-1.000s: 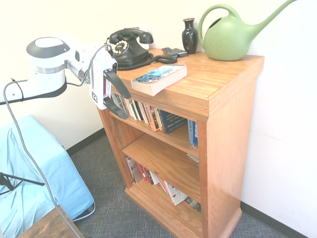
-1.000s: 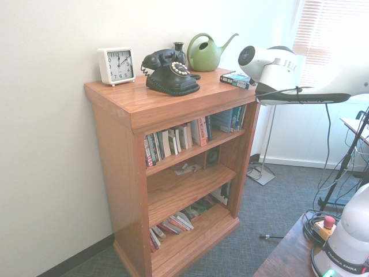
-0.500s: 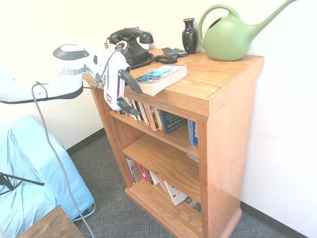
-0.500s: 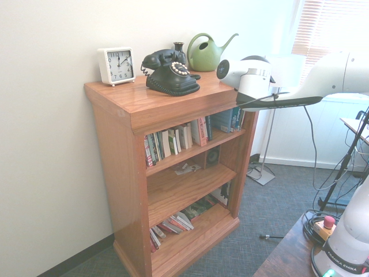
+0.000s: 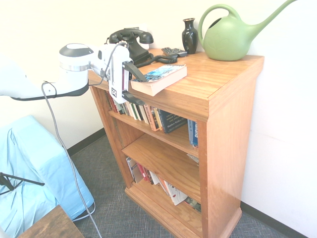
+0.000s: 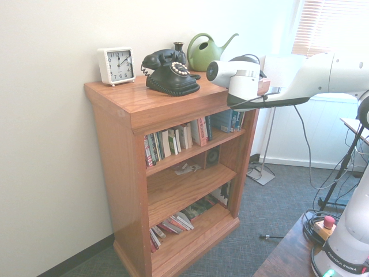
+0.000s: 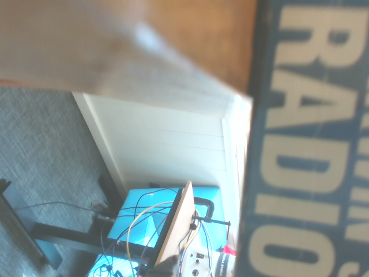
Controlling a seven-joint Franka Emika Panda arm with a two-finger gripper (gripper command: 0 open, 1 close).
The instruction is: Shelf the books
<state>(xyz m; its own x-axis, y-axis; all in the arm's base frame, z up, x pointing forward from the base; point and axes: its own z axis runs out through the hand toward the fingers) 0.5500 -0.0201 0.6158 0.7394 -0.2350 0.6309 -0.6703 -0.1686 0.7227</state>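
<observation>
A thick paperback book [image 5: 161, 78] with a blue-and-black cover lies flat on the top of the oak shelf [image 5: 218, 84], near its front edge. My gripper [image 5: 140, 90] comes in from the left at the book's near end and is open. One finger stands above the book's corner, the other lower, in front of the top board. In the wrist view the book [image 7: 311, 138] fills the right side with large pale lettering, next to the shelf's wood [image 7: 196, 40]. In the second exterior view the arm [image 6: 242, 78] hides the book and the fingers.
On the top stand a black rotary phone [image 5: 130, 45], a remote [image 5: 174, 51], a black vase [image 5: 189, 34], a green watering can [image 5: 230, 35] and a white clock [image 6: 116, 65]. Rows of books [image 5: 158, 118] fill the upper shelf. A blue-covered object [image 5: 34, 173] sits lower left.
The arm has swung right, bringing the gripper from beside the bookcase's corner to the book's near end. The jaws stayed open. The book has not moved.
</observation>
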